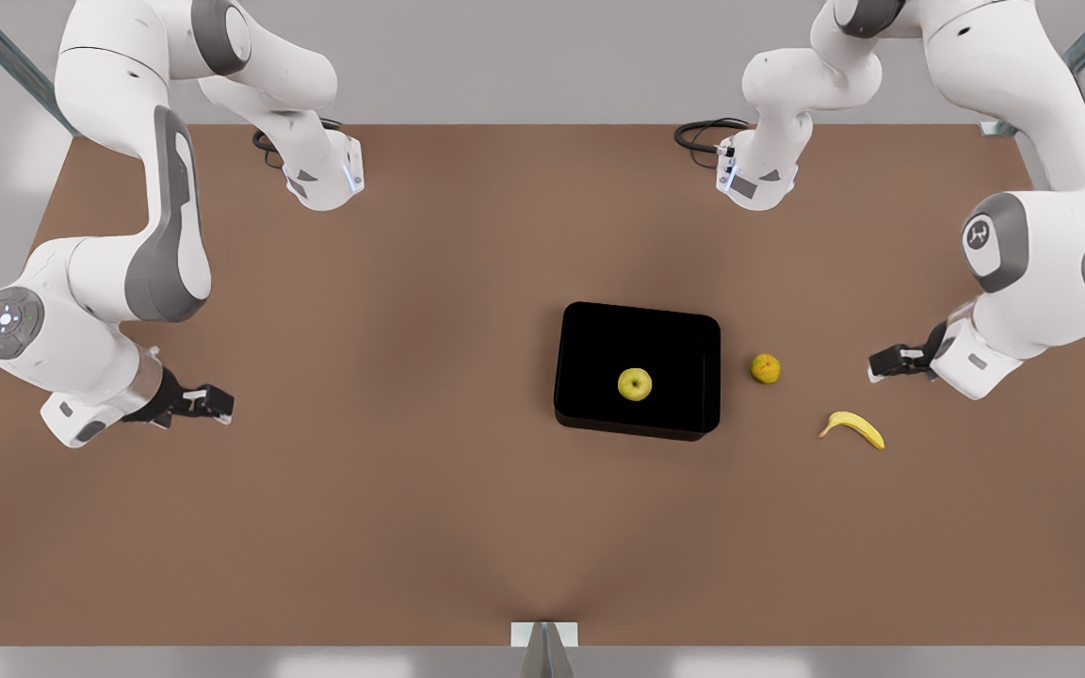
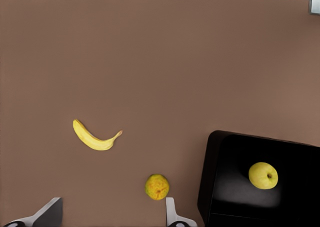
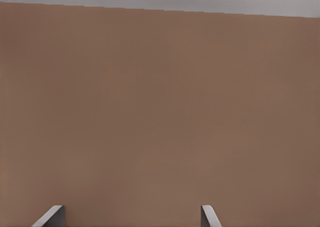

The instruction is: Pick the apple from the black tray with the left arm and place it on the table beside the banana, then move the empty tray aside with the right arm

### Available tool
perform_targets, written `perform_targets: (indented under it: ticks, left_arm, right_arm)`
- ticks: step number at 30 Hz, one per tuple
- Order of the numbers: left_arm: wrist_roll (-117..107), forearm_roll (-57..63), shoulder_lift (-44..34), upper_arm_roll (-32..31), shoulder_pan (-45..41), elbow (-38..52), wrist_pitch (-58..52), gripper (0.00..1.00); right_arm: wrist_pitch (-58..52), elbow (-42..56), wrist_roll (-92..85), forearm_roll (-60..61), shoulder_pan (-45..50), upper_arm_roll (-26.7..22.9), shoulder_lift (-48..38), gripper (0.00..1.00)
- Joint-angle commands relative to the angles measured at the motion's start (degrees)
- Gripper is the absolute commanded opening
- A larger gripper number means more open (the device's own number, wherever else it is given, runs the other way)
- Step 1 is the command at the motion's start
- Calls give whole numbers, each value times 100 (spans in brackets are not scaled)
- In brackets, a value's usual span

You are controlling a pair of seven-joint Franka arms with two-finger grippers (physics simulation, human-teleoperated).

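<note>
Over at the front view's left, the right gripper (image 1: pixel 222 403) hangs above bare table (image 1: pixel 392 527), its fingers (image 3: pixel 52 216) spread wide and empty. Further along sits the black tray (image 1: pixel 599 330), flat on the table, with the apple (image 1: pixel 635 383) resting inside it. Just past the tray's edge lies a bumpy orange fruit (image 1: pixel 766 368), then the banana (image 1: pixel 851 427) a little nearer. Above them the left gripper (image 1: pixel 877 365) hovers, released, holding nothing

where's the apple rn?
In the front view, the apple sits inside the black tray, right of centre, with the bumpy orange fruit outside to the tray's right.
</note>
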Motion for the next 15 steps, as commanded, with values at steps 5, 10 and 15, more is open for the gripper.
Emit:
perform_targets:
  ticks: [5,10,15]
  left_arm:
    - [-118,67,86,-77,-1051,28,499,100]
    - [-3194,427,1052,-77,-2607,152,1035,100]
    - [-3678,418,1878,-77,-2634,151,1782,100]
  right_arm:
    - [176,0,24,-14,17,10,-7,100]
    - [167,0,42,-181,17,36,-7,100]
    - [167,0,42,-181,17,36,-7,100]
